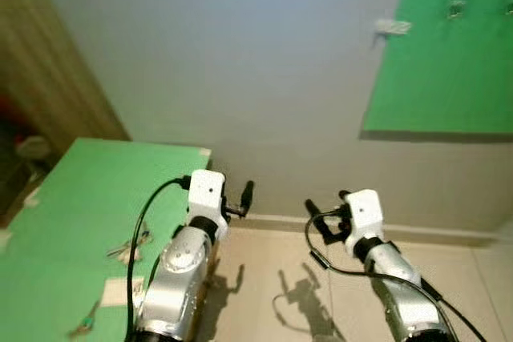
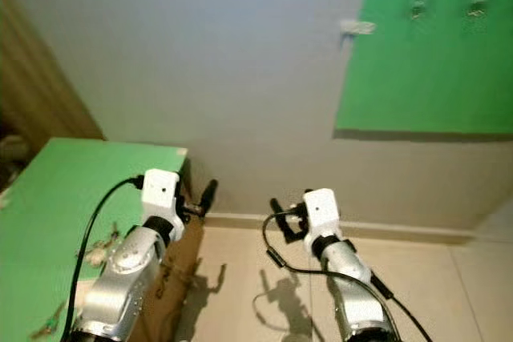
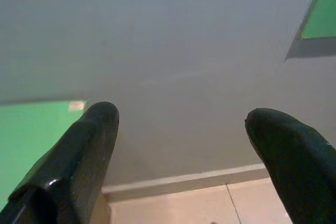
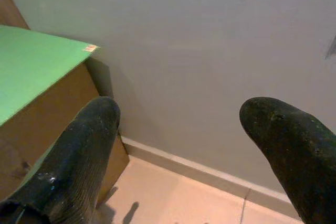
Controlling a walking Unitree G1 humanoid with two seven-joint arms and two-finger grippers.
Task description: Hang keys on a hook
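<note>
- Green covering tops the box-like table (image 1: pixel 72 198) at the robot's left, and the keys (image 1: pixel 128 247) lie on it, close beside the left arm; a second small bunch (image 1: pixel 84 326) lies nearer the robot on the same surface.
- Left gripper (image 3: pixel 181 145) hovers past the table's far corner with its fingers well apart and nothing between them.
- Right gripper (image 4: pixel 181 150) hangs over the tiled floor (image 1: pixel 272 278), facing the grey wall (image 1: pixel 240 78), its fingers likewise spread and empty.
- Hooks (image 2: pixel 418 4) sit high on a green wall panel (image 2: pixel 433 62) to the right, well apart from the keys.
- Keys should be light, hard and loose, likely to splay and slide on the smooth top; pinching the ring or bunched shanks looks safest, leaving the ring's loop free for a hook.
</note>
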